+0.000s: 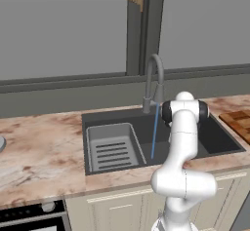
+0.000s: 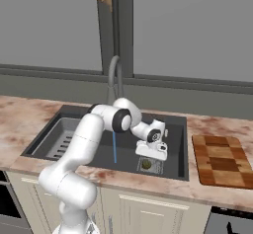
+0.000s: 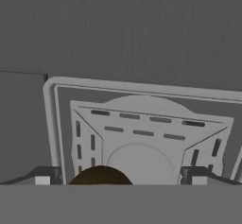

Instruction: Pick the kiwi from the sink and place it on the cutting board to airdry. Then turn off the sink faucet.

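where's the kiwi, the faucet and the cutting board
kiwi (image 2: 146,164), right base view, its top, on the drain grate
sink faucet (image 1: 154,62), left base view, arched spout
cutting board (image 2: 220,160), right base view, middle of the wood

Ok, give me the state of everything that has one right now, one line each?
Tall grey gooseneck sink faucet: on, a blue stream is running into the basin.
Dark charcoal rectangular sink: holds the kiwi.
Small olive-brown kiwi: on the square drain grate, not gripped.
Two-finger gripper: open, fingers either side of the kiwi.
Reddish-brown checkered wooden cutting board: bare, flat on the countertop.
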Available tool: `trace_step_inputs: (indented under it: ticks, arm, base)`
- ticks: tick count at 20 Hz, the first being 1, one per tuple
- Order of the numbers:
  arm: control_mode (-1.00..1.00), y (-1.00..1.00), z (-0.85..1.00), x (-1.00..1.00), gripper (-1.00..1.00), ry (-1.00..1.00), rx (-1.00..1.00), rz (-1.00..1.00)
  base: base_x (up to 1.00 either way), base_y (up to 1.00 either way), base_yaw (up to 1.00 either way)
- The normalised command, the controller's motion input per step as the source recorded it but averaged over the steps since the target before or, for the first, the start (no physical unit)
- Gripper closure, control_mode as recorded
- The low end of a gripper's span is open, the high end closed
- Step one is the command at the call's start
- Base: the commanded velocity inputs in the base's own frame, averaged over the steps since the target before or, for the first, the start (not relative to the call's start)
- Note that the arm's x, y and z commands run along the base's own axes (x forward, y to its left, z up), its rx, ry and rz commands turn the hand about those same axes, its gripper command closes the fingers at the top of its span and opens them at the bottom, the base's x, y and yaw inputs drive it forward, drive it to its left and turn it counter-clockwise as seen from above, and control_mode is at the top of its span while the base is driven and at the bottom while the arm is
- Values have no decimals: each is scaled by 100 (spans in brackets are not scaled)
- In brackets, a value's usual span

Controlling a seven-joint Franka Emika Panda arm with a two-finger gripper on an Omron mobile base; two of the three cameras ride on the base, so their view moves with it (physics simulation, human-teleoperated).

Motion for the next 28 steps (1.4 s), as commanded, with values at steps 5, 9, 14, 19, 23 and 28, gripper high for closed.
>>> trace_step_inputs:
  ticks: [5,9,14,19,23,28]
  arm:
    - [-100,0,-14,-13,-100,6,1,0]
    - [-100,0,-14,-11,-100,7,0,0]
    - [-100,3,-15,-15,100,8,0,0]
    - [-100,1,-10,-24,100,9,2,0]
    - [-100,-1,1,-21,100,6,6,0]
    - [-100,-15,30,-11,100,0,1,0]
  base:
    - [0,0,0]
    - [0,0,0]
    - [0,0,0]
    - [0,0,0]
    - [0,0,0]
    - [0,0,0]
